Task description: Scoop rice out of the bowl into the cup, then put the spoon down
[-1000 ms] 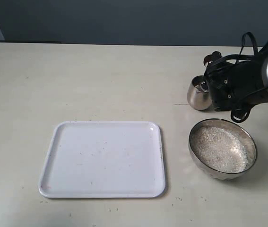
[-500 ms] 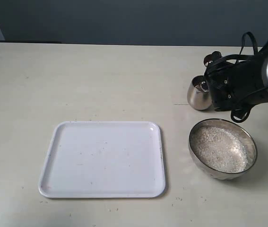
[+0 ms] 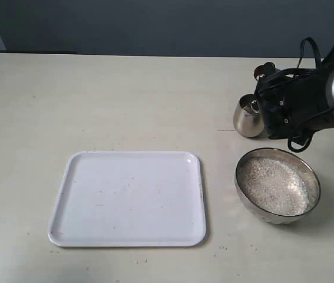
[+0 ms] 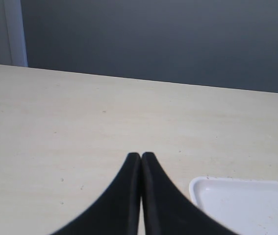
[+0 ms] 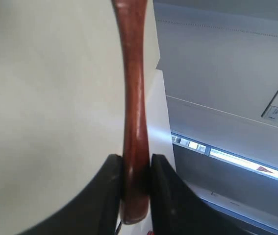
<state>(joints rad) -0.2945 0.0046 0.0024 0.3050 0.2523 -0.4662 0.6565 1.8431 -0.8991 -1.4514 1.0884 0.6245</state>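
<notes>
Two claws are in view. The right claw (image 5: 135, 164) pinches the small reddish-brown glossy wooden spoon (image 5: 134, 83) by its slim handle. One black finger presses on each side, and the handle runs straight out past the fingertips.

In the exterior view, the small shiny steel cup (image 3: 246, 122) stands on the pale table (image 3: 125, 100) just beside this claw, on its side toward the tray. The dark arm hides part of the cup's rim, so we cannot tell where the spoon's oval end is.

The wide round shiny steel bowl (image 3: 254, 211) stands near the claw, on the side closer to the camera and apart from the cup. It holds a heap of small white rice grains (image 3: 273, 186). The flat white rectangular tray (image 3: 128, 197) lies well apart from the right claw.

The left claw (image 4: 140, 156) is pressed together and grips nothing. A corner of the tray lies just beside it.
</notes>
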